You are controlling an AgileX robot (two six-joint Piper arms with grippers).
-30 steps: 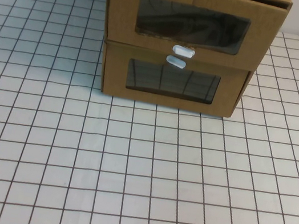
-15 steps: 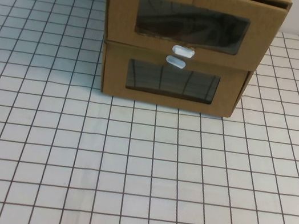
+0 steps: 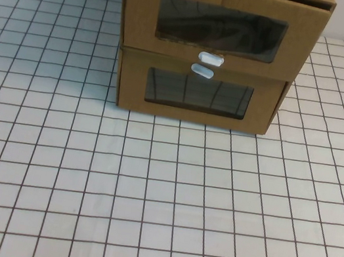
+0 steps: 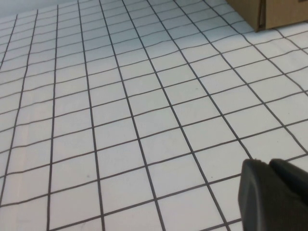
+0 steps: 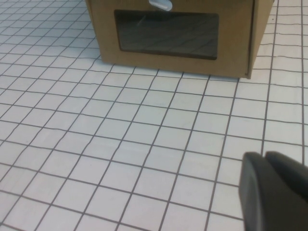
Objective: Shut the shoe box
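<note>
Brown cardboard makes up two stacked drawer-style boxes at the far edge of the worktop (image 3: pixel 146 197), near its middle. The shoe box (image 3: pixel 223 24) is the upper one, its clear window showing something dark inside and its small white pull tab (image 3: pixel 211 59) at the front's lower edge; its front stands proud of the box beneath. The lower box (image 3: pixel 197 96) rests on the gridded white worktop, its own white tab (image 3: pixel 201 71) at the front's upper edge, just beside the other tab. The left pincer (image 4: pixel 274 195) hangs above bare grid near the stack's corner, its black fingers pressed together. The right pincer (image 5: pixel 275 190) hovers in front of the lower box, fingers likewise together
</note>
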